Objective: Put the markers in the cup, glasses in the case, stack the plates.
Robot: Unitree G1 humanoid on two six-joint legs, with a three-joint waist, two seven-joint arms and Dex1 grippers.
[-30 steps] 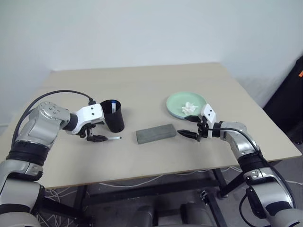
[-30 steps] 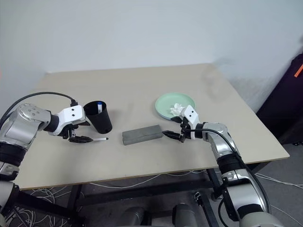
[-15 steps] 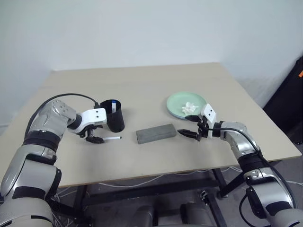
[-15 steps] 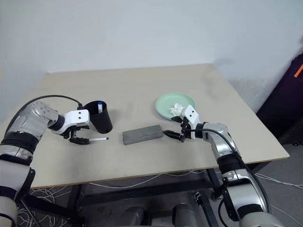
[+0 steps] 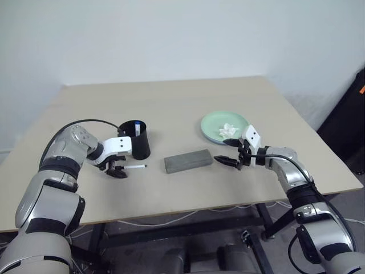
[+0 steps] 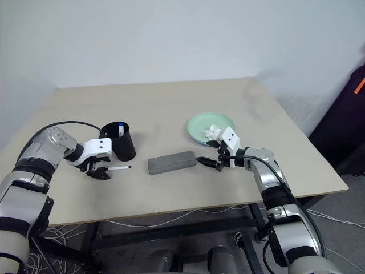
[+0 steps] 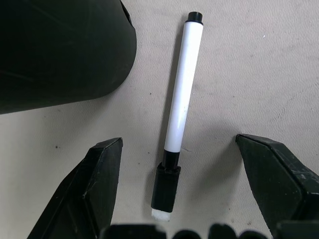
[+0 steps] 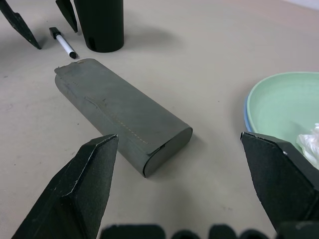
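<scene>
A white marker with a black cap lies on the table beside the black cup. My left gripper points down over it, open, one finger on each side, not touching it. A blue-capped marker stands inside the cup. The dark grey case lies shut in the middle of the table. My right gripper hovers open just past its right end. The mint green plate rests on the light blue plate, of which a rim sliver shows. The glasses are out of view.
A crumpled white lump lies on the green plate. The beige table has free room at the back and along the front edge. A dark object stands on the floor at the far right.
My left gripper has sunk and tipped downward over the black-capped marker, with the elbow drawn in. The right arm, case, cup and plates have not moved.
</scene>
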